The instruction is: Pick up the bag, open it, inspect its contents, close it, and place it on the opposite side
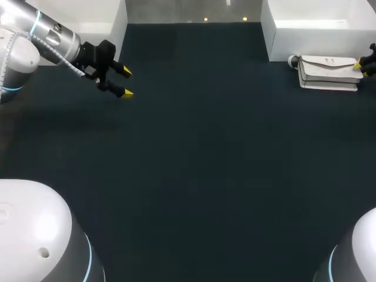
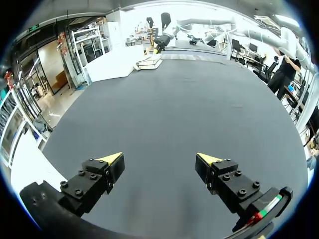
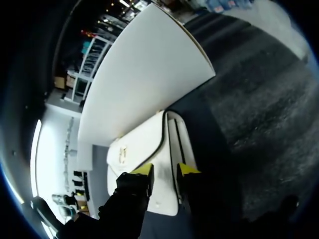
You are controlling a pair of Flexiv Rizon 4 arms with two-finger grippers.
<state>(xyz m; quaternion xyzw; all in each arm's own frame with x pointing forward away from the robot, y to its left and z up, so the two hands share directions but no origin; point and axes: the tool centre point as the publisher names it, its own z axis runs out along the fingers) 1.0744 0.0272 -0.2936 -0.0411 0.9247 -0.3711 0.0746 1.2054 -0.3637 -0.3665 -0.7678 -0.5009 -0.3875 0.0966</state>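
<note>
The right gripper (image 3: 165, 172) is at the outer, right-hand end of a white, flat, oblong handbag with a front flap (image 1: 326, 71). The bag's white surface lies right at it. Whether it is clamped on the bag or only set against it cannot be told.

The bag lies on the dark, matte table (image 1: 194, 176), far back on the right, flap side up. Its long axis runs side to side, parallel to the table's far edge. One short end points out toward the right side, where the gripper is. The other points toward the table's middle and carries a small round pale piece (image 1: 292, 60).

Just behind the bag stands a tall white block (image 1: 317, 26), and the bag's long rear edge runs along its foot. Whether the two touch cannot be told. A second white block (image 1: 100, 17) stands at the far left.

The left gripper (image 1: 127, 82) hangs over the far left of the table, fingers spread wide with nothing between them, aimed across toward the bag's side. A broad stretch of dark tabletop lies between it and the bag, and the table's whole near half shows the same dark surface.
</note>
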